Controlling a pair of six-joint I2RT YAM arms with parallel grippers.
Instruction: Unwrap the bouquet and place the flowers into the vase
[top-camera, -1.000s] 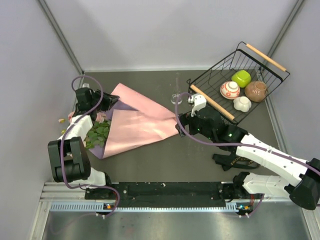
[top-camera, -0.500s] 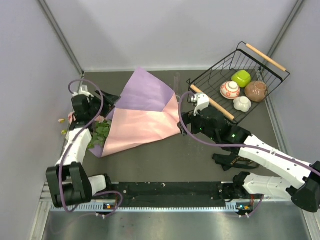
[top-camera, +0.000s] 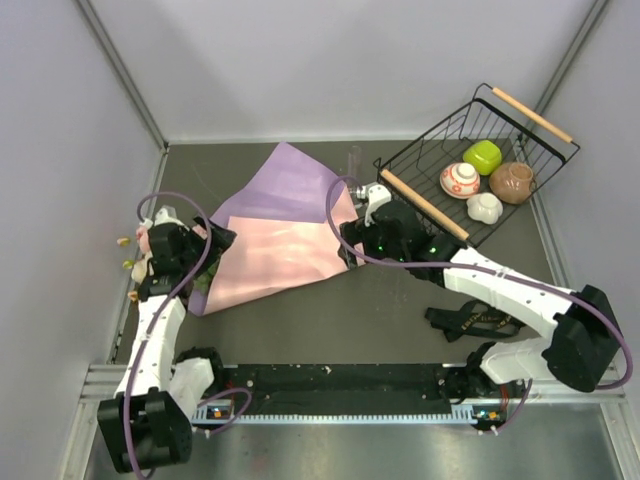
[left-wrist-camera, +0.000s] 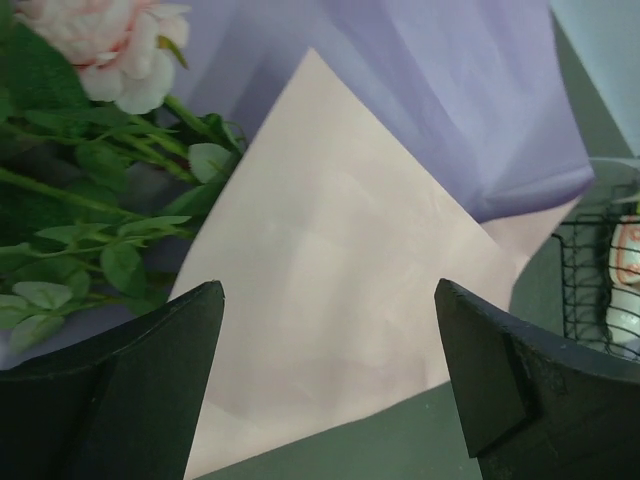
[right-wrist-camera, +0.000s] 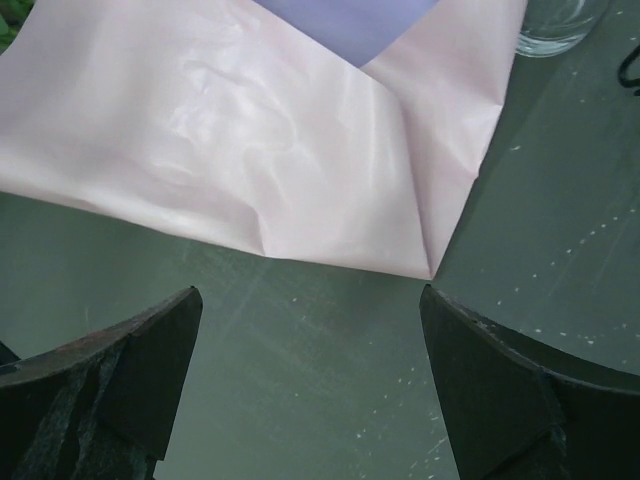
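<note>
The right tool (right-wrist-camera: 310, 300) is hanging wide open and empty just above the lower corner of the pink paper sheet (right-wrist-camera: 250, 130). The left tool (left-wrist-camera: 330, 300) is likewise gaping and holding nothing, facing the sheet from the left of the overhead frame. The bouquet (top-camera: 260, 230) is lying partly unfolded at centre left of the desk (top-camera: 380, 320), with the flowers (left-wrist-camera: 110, 40) poking out at its left edge. The paper is looking thin, light and easily creased, so it is probably calling for a pinch at a corner. The stems are seeming thin and springy, best gathered low. The clear vase (top-camera: 352, 158) is standing at upper centre beside the wire basket (top-camera: 430, 150), looking tippable.
</note>
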